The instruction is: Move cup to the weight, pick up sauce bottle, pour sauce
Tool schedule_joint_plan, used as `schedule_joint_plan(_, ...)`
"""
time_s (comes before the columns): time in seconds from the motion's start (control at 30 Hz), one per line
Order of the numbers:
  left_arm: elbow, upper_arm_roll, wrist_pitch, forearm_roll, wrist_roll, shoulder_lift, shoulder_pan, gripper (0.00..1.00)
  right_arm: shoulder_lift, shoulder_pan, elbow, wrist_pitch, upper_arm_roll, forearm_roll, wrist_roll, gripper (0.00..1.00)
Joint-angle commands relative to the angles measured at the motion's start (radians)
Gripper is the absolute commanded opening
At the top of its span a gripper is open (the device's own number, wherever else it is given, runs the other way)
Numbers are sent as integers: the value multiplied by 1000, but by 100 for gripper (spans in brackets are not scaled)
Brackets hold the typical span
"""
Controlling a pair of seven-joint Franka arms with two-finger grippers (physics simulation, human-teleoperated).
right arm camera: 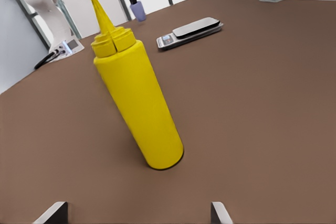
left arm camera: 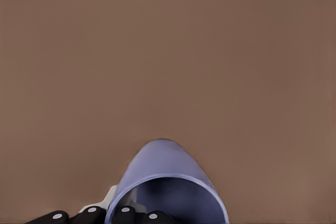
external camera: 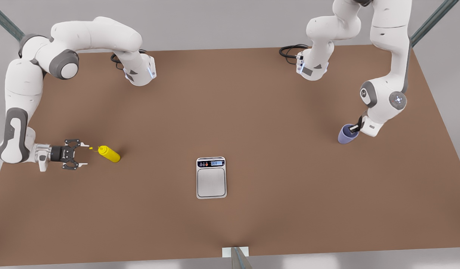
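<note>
Left gripper (external camera: 354, 129) at the front view's right, fingers pinching the rim of the lavender cup (external camera: 345, 135), one finger inside; cup on the brown table (external camera: 252, 112), well apart from the scale (external camera: 211, 178) at table centre. Right gripper (external camera: 82, 154) at the front view's left, fingers spread, just beside the upright yellow sauce bottle (external camera: 109, 153), not touching it

Scale central, bottle and cup at opposite sides of the table (external camera: 252, 112).
The weight (external camera: 211, 178) lies mid-table; the sauce bottle (external camera: 109, 153) stands far to the front view's left, the cup (external camera: 347, 135) far right.
</note>
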Motion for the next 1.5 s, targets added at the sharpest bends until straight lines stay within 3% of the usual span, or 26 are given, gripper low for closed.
schedule_joint_plan(0.0, 0, -12, 0, -82, -8, -2, -1, 21, 8, 6, 1, -8, 0, 0, -9, 100)
schedule_joint_plan(0.13, 15, -102, 3, -82, -117, 1, -26, 21, 29, 26, 1, -8, 46, 9, -18, 100)
schedule_joint_plan(0.37, 149, -107, -8, -82, -483, 90, -279, 21, 34, 50, -1, -25, 71, 3, -153, 100)
schedule_joint_plan(0.57, 216, -197, -16, -84, -626, 141, -299, 21, 41, 78, -21, -26, 71, 0, -199, 100)
schedule_joint_plan(0.7, 351, -292, -42, -79, -795, 240, -343, 21, 40, 89, -27, -40, 71, 0, -201, 100)
schedule_joint_plan(0.8, 564, -294, -174, -71, -925, 345, -417, 21, 38, 107, -24, -60, 71, 0, -225, 100)
schedule_joint_plan(0.9, 594, -292, -172, -67, -996, 346, -449, 21, 38, 116, -24, -61, 72, 0, -231, 100)
schedule_joint_plan(0.93, 621, -292, -170, -65, -1023, 372, -463, 21, 38, 116, -24, -63, 72, 0, -231, 95)
schedule_joint_plan(0.97, 653, -292, -172, -65, -1043, 392, -475, 21, 38, 115, -24, -63, 72, 0, -230, 76)
schedule_joint_plan(1.03, 719, -292, -174, -65, -1088, 444, -504, 21, 38, 115, -24, -66, 72, 0, -228, 63)
schedule_joint_plan(1.1, 779, -292, -174, -65, -1137, 480, -524, 21, 38, 115, -24, -74, 72, 0, -225, 57)
schedule_joint_plan(1.47, 1068, -295, -236, 24, -1407, 639, -612, 21, 32, 109, -21, -94, 72, -2, -199, 52)
